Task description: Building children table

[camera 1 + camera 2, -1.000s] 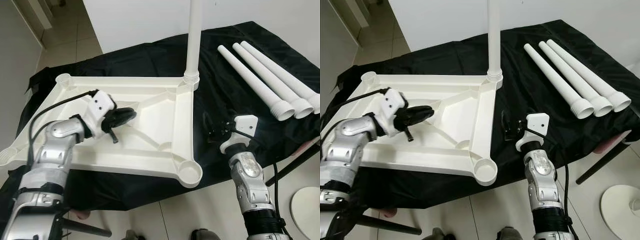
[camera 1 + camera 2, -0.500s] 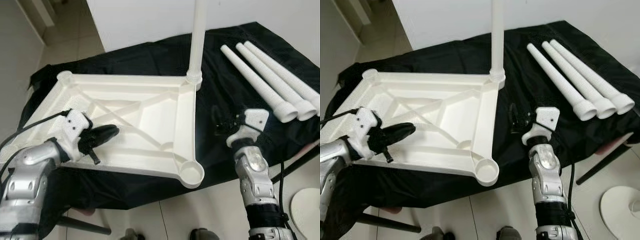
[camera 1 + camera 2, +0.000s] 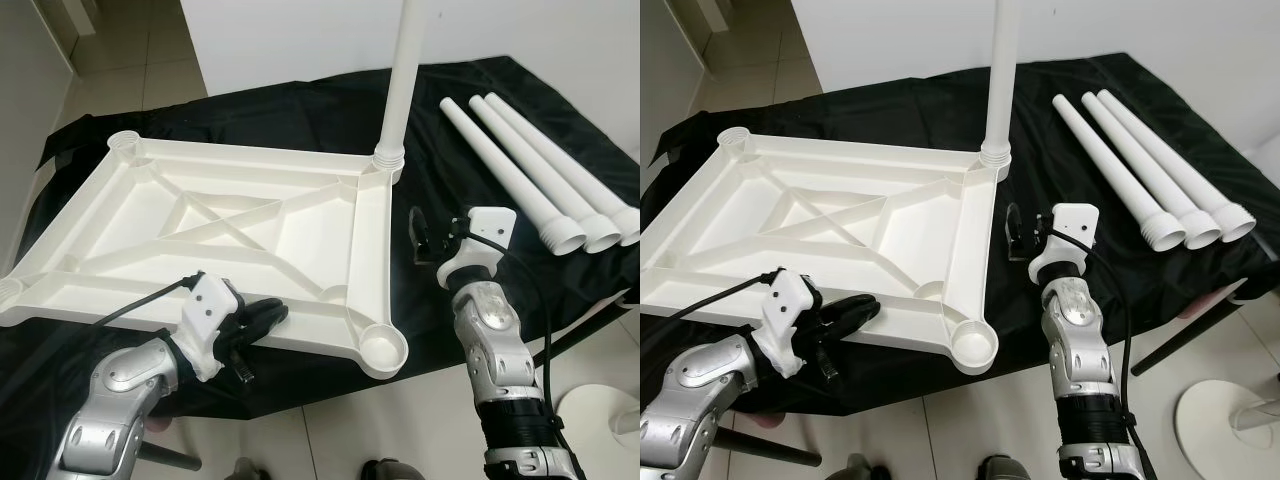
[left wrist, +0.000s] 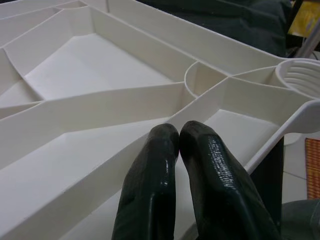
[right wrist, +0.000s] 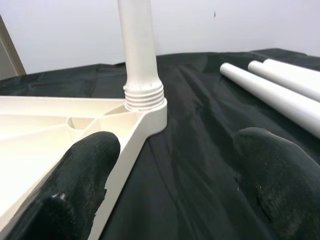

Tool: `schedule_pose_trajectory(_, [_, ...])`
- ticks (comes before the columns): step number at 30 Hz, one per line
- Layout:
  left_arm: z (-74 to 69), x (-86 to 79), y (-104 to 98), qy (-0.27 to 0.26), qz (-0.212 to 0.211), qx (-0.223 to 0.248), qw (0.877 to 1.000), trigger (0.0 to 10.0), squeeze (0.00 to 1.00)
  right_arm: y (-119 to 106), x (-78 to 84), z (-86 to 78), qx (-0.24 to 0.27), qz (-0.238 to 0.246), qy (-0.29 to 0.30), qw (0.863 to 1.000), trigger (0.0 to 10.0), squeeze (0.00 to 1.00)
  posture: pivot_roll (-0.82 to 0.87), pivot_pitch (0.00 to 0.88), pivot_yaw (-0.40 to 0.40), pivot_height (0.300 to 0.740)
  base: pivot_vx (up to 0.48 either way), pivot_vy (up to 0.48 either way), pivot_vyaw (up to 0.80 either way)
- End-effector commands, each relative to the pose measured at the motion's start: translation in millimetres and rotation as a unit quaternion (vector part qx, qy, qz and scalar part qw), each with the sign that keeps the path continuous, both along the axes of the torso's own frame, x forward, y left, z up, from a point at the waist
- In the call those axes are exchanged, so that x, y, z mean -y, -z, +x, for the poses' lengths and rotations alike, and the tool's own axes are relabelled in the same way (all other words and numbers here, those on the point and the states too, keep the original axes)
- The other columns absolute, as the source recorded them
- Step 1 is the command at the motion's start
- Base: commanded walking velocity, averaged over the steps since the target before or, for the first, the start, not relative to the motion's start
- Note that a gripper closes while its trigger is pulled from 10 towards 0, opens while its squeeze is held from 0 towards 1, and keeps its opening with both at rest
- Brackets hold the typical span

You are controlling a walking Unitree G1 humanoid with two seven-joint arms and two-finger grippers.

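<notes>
A black cloth [image 3: 300, 110] covers my worktop, with pale floor tiles [image 3: 130, 80] and a white wall [image 3: 300, 35] behind. The white tabletop [image 3: 200, 235] lies upside down on it, one leg [image 3: 405, 80] standing screwed into its far right corner. Three loose legs [image 3: 530, 170] lie close together to the right. My left end effector [image 3: 268, 318] rests closed and empty at the tabletop's near edge. My right end effector [image 3: 425, 235], spread wide and empty, hovers just beside the tabletop's right edge.
</notes>
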State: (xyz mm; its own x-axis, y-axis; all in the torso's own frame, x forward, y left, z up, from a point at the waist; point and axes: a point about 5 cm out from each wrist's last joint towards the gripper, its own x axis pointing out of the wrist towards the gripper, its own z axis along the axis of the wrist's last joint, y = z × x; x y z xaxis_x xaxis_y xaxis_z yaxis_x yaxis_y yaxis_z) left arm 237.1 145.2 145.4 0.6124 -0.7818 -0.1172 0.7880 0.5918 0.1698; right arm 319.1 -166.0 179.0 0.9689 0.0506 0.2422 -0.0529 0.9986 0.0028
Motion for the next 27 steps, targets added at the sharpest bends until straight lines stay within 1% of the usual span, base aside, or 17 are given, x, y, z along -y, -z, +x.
schedule_pose_trajectory(1, [0.3,3.8,2,-0.018,0.009,0.005,1.0,10.0,0.0,-3,-0.4,1.2,0.001,-0.001,-0.005,1.0,10.0,0.0,-0.04,0.105,0.03,0.74,0.0,0.0,0.0])
schedule_pose_trajectory(3, [1.6,9.4,6,-0.023,0.026,0.01,0.999,10.0,0.0,-7,-0.1,2.6,0.001,-0.004,-0.004,1.0,10.0,0.0,-0.04,0.109,0.026,0.74,0.0,0.0,0.0])
schedule_pose_trajectory(5, [3.7,11.6,7,-0.032,0.029,0.007,0.999,10.0,0.0,-8,0.0,3.0,0.001,-0.005,-0.003,1.0,10.0,0.0,-0.04,0.111,0.024,0.74,0.0,0.0,0.0])
schedule_pose_trajectory(7, [9.0,15.2,9,-0.047,0.034,0.008,0.998,10.0,0.0,-10,-0.7,3.7,0.003,-0.002,-0.003,1.0,10.0,0.0,-0.04,0.118,0.027,0.74,0.0,0.0,0.0])
schedule_pose_trajectory(10, [10.8,17.4,10,-0.054,0.038,0.01,0.998,10.0,0.0,-10,-0.8,3.8,0.004,0.0,-0.002,1.0,10.0,0.0,-0.04,0.118,0.027,0.74,0.0,0.0,0.0])
schedule_pose_trajectory(11, [15.4,18.8,11,-0.074,0.045,0.022,0.996,10.0,0.0,-11,-1.0,3.8,0.006,0.001,0.0,1.0,10.0,0.0,-0.05,0.12,0.032,0.74,0.0,0.0,0.0])
schedule_pose_trajectory(12, [15.4,18.8,11,-0.074,0.045,0.022,0.996,10.0,0.0,-11,-1.0,3.8,0.006,0.001,0.0,1.0,10.0,0.0,-0.05,0.12,0.032,0.74,0.0,0.0,0.0])
schedule_pose_trajectory(13, [19.1,21.3,14,-0.095,0.042,0.019,0.994,10.0,0.0,-12,-0.8,3.4,0.007,0.004,0.002,1.0,10.0,0.0,-0.05,0.12,0.036,0.74,0.0,0.0,0.0])
schedule_pose_trajectory(14, [19.1,21.3,14,-0.095,0.042,0.019,0.994,10.0,0.0,-12,-0.8,3.4,0.007,0.004,0.002,1.0,10.0,0.0,-0.05,0.12,0.036,0.74,0.0,0.0,0.0])
schedule_pose_trajectory(15, [22.7,24.9,17,-0.119,0.036,0.017,0.992,10.0,0.0,-11,-0.4,2.9,0.007,0.007,0.005,1.0,10.0,0.0,-0.05,0.121,0.038,0.74,0.0,0.0,0.0])
schedule_pose_trajectory(16, [22.7,24.9,17,-0.119,0.036,0.017,0.992,10.0,0.0,-11,-0.4,2.9,0.007,0.007,0.005,1.0,10.0,0.0,-0.05,0.121,0.038,0.74,0.0,0.0,0.0])
schedule_pose_trajectory(17, [28.4,33.7,20,-0.15,0.022,0.021,0.988,10.0,0.0,-11,-0.7,2.6,0.007,0.01,0.008,1.0,10.0,0.0,-0.06,0.122,0.044,0.74,0.0,0.0,0.0])
schedule_pose_trajectory(20, [30.6,37.7,19,-0.157,0.018,0.025,0.987,10.0,0.0,-11,-1.4,2.7,0.007,0.012,0.009,1.0,10.0,0.0,-0.06,0.123,0.045,0.74,0.0,0.0,0.0])
schedule_pose_trajectory(24, [44.3,49.8,17,-0.194,0.005,0.033,0.98,10.0,0.0,-10,-4.5,3.4,0.007,0.02,0.009,1.0,10.0,0.0,-0.08,0.12,0.045,0.74,0.0,0.0,0.0])
schedule_pose_trajectory(25, [44.3,49.8,17,-0.194,0.005,0.033,0.98,10.0,0.0,-10,-4.5,3.4,0.007,0.02,0.009,1.0,10.0,0.0,-0.08,0.12,0.045,0.74,0.0,0.0,0.0])
schedule_pose_trajectory(27, [50.8,51.9,14,-0.207,0.004,0.04,0.977,10.0,0.0,-10,-5.4,4.0,0.007,0.021,0.008,1.0,10.0,0.0,-0.08,0.117,0.045,0.74,0.0,0.0,0.0])
